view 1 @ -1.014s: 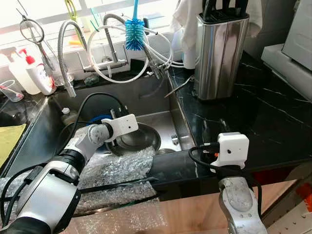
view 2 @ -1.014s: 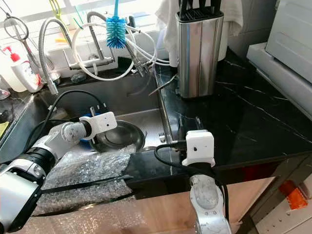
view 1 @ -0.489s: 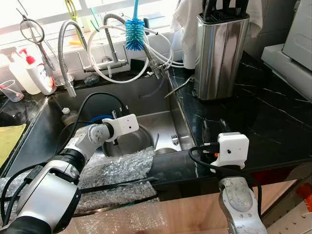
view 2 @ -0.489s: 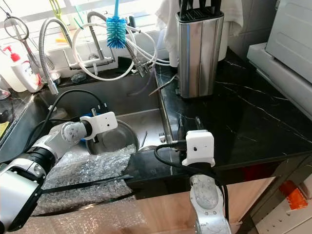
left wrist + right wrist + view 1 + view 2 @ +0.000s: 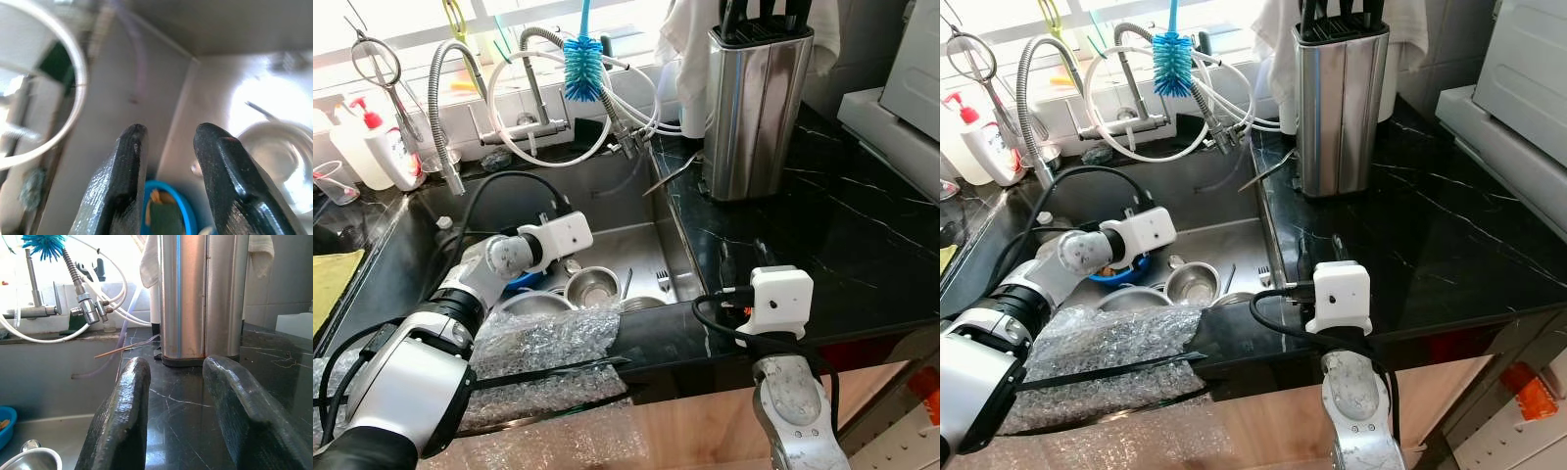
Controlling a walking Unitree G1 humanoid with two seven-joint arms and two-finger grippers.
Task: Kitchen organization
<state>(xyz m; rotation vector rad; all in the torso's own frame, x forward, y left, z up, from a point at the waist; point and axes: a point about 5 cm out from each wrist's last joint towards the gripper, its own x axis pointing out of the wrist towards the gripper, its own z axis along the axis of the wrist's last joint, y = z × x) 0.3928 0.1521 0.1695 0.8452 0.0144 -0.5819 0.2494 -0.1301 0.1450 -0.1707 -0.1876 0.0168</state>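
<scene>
Change since earlier frames: the left arm has lifted slightly, staying over nearly the same spot in the sink; the large steel bowl it covered is no longer at centre, and a small steel bowl (image 5: 590, 285) and a blue bowl (image 5: 1119, 271) now lie uncovered on the sink floor.
Left gripper (image 5: 168, 147): above the sink floor, lower centre-left of the left eye frame; fingers parted by a narrow gap with nothing between them, the blue bowl directly below.
Right gripper (image 5: 177, 377): low at the counter's front edge, lower centre-right of the eye frames; fingers spread with nothing between them, pointing toward the knife block (image 5: 757, 108).
Sink (image 5: 636, 240): steel basin, centre of the frame; holds the small steel bowl, the blue bowl just left of it, and a fork (image 5: 663, 282) near the right wall.
Blue bowl: partly hidden behind the left wrist; contents too blurred to identify.
Bubble wrap (image 5: 543, 343): draped over the sink's front rim, lower left.
Knife block: steel, upright on the black marble counter (image 5: 842, 245), upper right.
Bottle brush (image 5: 583, 64): blue bristles, hanging at upper centre among white hoses by the faucet (image 5: 445, 108).
Soap bottle (image 5: 389, 147): white with red pump, upper left, beside the sink.
</scene>
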